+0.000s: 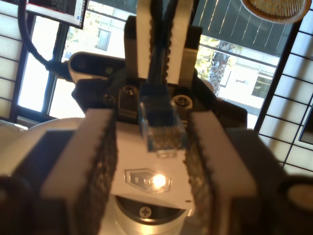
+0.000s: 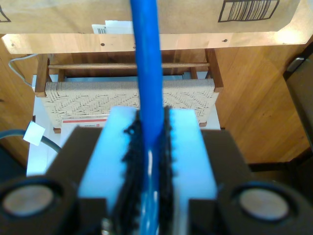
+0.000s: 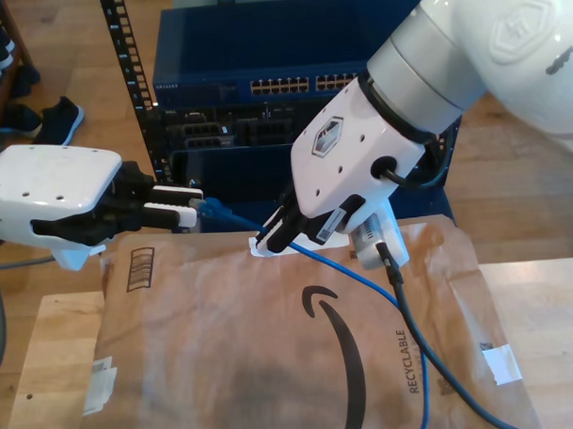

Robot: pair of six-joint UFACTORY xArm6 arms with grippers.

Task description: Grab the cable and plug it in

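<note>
The bright-blue cable (image 3: pixel 364 289) runs across the cardboard up to my second gripper (image 3: pixel 267 242), which is shut on it a little behind its end. In the second wrist view the cable (image 2: pixel 146 58) leaves the closed white fingers (image 2: pixel 188 142) and my second gripper (image 2: pixel 152 110). Its clear, blue-booted plug (image 1: pixel 162 129) sticks out of my second gripper (image 1: pixel 161 81) and sits between the spread pads of my first gripper (image 1: pixel 152 115), which is open. At the exterior view's left, my first gripper (image 3: pixel 197 206) points at the plug (image 3: pixel 211 213).
A blue rack with a row of network ports (image 3: pixel 291 84) stands behind the grippers. Brown cardboard (image 3: pixel 273 366) covers the wooden table (image 3: pixel 544 309). A thick dark grey robot cable (image 3: pixel 413 332) hangs over it. A woven chair (image 2: pixel 127 95) stands on the floor below.
</note>
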